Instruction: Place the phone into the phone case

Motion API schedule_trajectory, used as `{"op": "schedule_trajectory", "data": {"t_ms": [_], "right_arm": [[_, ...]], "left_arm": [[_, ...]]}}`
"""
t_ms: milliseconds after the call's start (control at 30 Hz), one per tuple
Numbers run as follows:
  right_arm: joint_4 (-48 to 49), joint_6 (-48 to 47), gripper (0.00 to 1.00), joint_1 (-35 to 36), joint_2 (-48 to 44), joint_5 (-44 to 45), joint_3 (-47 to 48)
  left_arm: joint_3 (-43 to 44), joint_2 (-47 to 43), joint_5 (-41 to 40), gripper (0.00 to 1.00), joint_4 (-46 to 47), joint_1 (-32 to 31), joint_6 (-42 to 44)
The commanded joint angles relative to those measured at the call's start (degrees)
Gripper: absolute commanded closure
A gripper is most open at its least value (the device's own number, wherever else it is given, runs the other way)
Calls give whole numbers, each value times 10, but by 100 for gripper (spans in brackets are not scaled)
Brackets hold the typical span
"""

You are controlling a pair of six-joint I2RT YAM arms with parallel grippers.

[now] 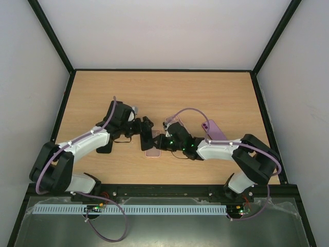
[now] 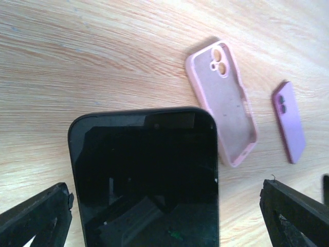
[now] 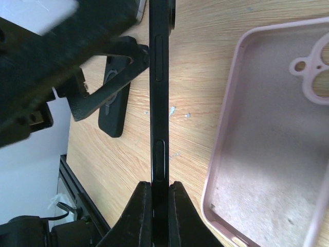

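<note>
- Your right gripper (image 3: 158,188) is clamped on the black phone (image 3: 158,92) — both fingers pinch its thin edge at one end. From the right wrist camera you see the phone edge-on.
- Your left gripper (image 2: 167,218) is spread wide. Its fingers (image 2: 36,216) sit out to either side of the phone's dark screen with a clear gap on one side only, and they grip nothing.
- In the top view the two grippers meet nose to nose near the middle of the table (image 1: 216,92), with the phone between them. It is hard to pick out there among the black parts.
- The pink case (image 2: 223,103) lies flat on the wood, open side up, with its camera cut-out at the end far from the left wrist camera. It is empty, and it sits just beside the held phone — below the spot where the grippers meet in the top view.
- A purple phone (image 2: 289,121) lies back up on the table, near the pink case but not touching it, on your right arm's side.
- A black case (image 3: 114,98) lies flat by your left arm, well apart from the pink case.
</note>
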Motion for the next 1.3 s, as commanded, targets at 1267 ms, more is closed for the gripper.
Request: {"op": "schedule_trajectory", "data": {"t_ms": [1267], "right_arm": [[14, 77, 98, -2, -36, 25, -85]], "left_arm": [[-144, 50, 68, 21, 194, -6, -18]]}}
